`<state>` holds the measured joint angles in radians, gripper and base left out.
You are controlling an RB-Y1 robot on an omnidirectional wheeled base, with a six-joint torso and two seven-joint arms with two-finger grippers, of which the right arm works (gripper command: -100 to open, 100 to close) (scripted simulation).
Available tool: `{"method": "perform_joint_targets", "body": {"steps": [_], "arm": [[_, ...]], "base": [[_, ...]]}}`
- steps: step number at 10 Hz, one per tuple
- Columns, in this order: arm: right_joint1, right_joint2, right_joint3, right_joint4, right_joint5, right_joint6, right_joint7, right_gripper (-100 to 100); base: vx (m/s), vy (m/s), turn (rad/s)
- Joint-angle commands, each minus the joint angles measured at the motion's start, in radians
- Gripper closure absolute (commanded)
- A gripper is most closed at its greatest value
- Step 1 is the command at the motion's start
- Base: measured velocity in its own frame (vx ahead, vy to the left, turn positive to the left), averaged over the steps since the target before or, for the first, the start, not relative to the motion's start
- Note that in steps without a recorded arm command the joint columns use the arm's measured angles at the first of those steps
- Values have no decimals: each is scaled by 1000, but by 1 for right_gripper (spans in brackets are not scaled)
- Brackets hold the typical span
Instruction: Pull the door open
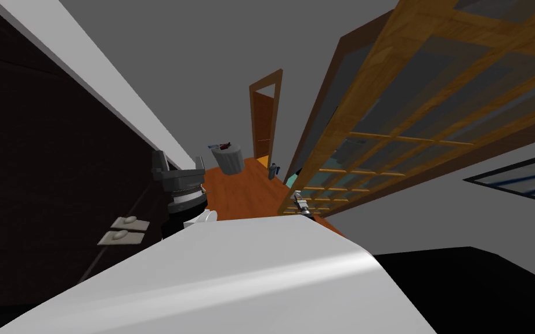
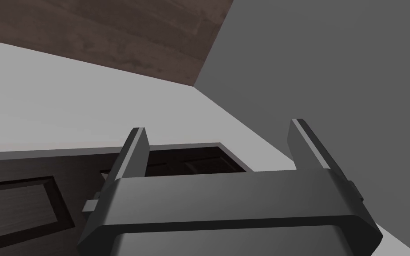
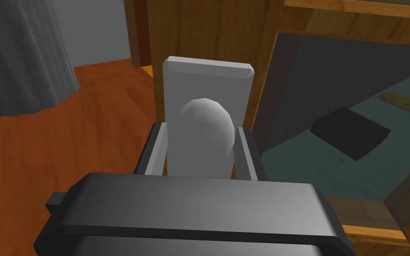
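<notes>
Right gripper [image 3: 199, 129] is being pressed closed around the grey door handle [image 3: 208, 106], mounted on the glazed wooden door [image 3: 190, 31]; left gripper [image 2: 218, 126] is being held with fingers spread wide.

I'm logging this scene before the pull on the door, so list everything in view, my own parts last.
wooden lattice door with glass panes: one, honey brown, on my right.
rounded grey door handle: one, on a grey plate on that door.
dark brown panelled door: one, on my left.
pale grey handle plates: two, on the dark door.
round grey bin: one, ahead on the orange wooden floor.
brown door frame: one, far end.
left gripper: open, beside the dark door.
right gripper: shut on the handle.
</notes>
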<state>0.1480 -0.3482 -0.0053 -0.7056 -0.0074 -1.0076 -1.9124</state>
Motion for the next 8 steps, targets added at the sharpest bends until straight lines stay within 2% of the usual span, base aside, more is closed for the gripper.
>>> {"method": "perform_joint_targets", "body": {"steps": [1, 4, 5, 7, 8], "arm": [[13, -14, 9, 13, 11, -34, -20, 100], [32, -32, 21, 16, 26, -68, -44, 100], [23, -27, 20, 25, 24, -62, -37, 100], [47, -43, 35, 37, 41, -112, -55, 100], [52, -47, 38, 39, 45, -124, -59, 100]], "base": [[-208, -43, 95], [-170, -37, 79], [-75, -11, 17], [-137, -48, 97], [-191, -50, 67]]}}
